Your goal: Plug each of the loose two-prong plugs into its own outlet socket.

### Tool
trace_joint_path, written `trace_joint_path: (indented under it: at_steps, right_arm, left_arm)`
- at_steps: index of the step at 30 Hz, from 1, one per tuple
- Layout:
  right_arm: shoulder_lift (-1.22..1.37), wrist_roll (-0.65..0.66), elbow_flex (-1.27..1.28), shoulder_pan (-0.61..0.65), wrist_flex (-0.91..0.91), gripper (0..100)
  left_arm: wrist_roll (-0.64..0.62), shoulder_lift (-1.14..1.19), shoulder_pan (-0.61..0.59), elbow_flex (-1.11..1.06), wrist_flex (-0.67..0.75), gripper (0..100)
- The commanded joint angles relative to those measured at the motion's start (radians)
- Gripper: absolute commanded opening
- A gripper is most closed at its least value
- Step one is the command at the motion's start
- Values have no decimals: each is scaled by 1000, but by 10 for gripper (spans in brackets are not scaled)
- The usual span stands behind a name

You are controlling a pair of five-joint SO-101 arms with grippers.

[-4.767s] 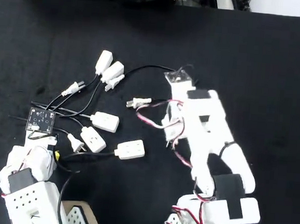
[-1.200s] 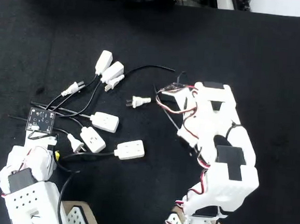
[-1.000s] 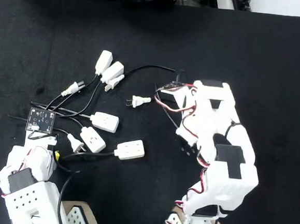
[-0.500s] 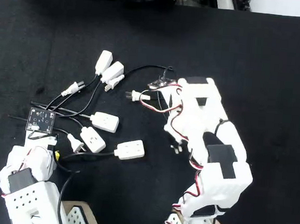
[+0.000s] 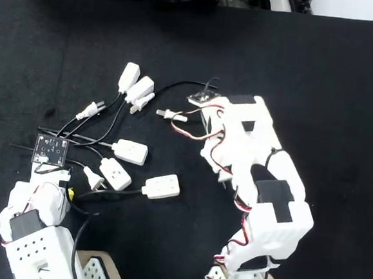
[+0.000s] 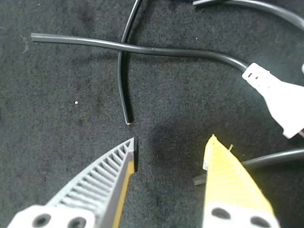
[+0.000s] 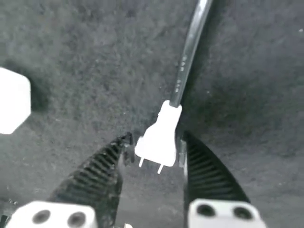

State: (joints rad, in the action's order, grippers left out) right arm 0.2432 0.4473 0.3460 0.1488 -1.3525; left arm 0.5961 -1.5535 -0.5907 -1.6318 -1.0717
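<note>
at the far left we see the left arm (image 5: pixel 30 230), low at the near edge of the black cloth (image 5: pixel 334 73). the left claw (image 6: pixel 172 140) is spread wide open just above the cloth, with its grey finger (image 6: pixel 118 164) and yellow finger (image 6: pixel 225 171) well apart and bare cloth between them. a cut black cable end (image 6: pixel 126 118) lies just ahead of the grey one.

a little further right, a small black board (image 5: pixel 50 149) sits above that arm. next comes the far-left plug (image 5: pixel 90 110), lying loose on its cable, and below it the lower plug (image 5: pixel 94 179), just beside the low socket (image 5: pixel 115 173). the middle socket (image 5: pixel 131 151) lies just above that one. higher up, the top socket (image 5: pixel 129 75) and the second socket (image 5: pixel 141 87) lie side by side, with the upper plug (image 5: pixel 141 102) just beside the second socket and not plugged in. the right socket (image 5: pixel 162 186) lies apart from the others, nearer the middle.

right of these is a loose plug (image 5: pixel 174 116), with its prongs pointing toward the near edge and its black cable arching away behind it. the right claw (image 7: pixel 156 138) has its two black fingers part open on either side of this plug, not yet gripping it. the right arm (image 5: pixel 261 178) stretches back from there to the near edge.
</note>
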Motion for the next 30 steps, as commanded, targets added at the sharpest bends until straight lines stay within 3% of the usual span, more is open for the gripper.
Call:
trace_joint_path:
  at_steps: [1,5,14,22,26,30]
  right_arm:
    - [44,-29,-64,8,14,121]
    - [131,-29,-145,-32,-3,35]
    - [196,-55,-302,-60,-144,11]
    - [71,-68,-323,-149,-244,11]
    - [-35,8,-176,-130,-181,11]
    - [-90,8,36,-41,26,16]
  left_arm:
    - [11,-8,13,4,14,234]
    - [11,-8,13,4,14,234]
    - [11,-8,13,4,14,234]
    - [11,-8,13,4,14,234]
    - [11,-8,13,4,14,234]
    - [11,-8,13,4,14,234]
